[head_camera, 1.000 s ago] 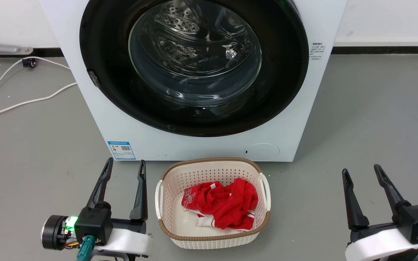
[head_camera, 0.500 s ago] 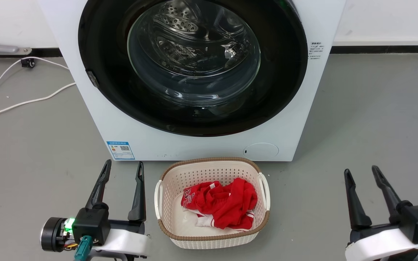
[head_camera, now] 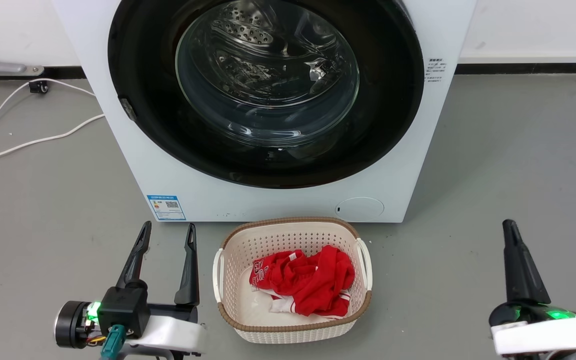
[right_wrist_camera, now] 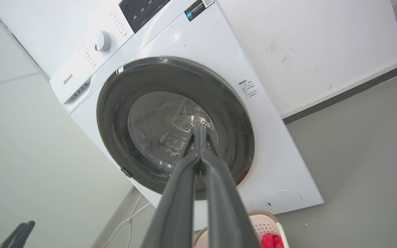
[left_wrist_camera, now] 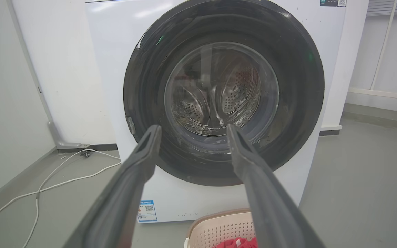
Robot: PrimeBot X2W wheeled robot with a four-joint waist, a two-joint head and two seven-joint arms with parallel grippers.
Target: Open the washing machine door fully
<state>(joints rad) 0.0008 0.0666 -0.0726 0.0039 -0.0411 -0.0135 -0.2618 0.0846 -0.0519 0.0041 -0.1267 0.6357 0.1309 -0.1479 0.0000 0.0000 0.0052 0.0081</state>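
The door (head_camera: 388, 100) is shut flush on the machine (head_camera: 268, 200), at 1 o'clock from the left hand and 10 o'clock from the right. A grey catch (head_camera: 127, 109) at the door's 9 o'clock looks like the place to pull. The left hand (head_camera: 169, 225), spread wide and empty, seems best placed to hook it and swing outward in an arc. The right hand (right_wrist_camera: 200, 131) has its fingers pressed together on nothing. The basket (head_camera: 288, 222) of red cloth (head_camera: 308, 280) at the door's 6 o'clock may crowd the sweep, and a cable (head_camera: 33, 142) lies on the floor at 9.
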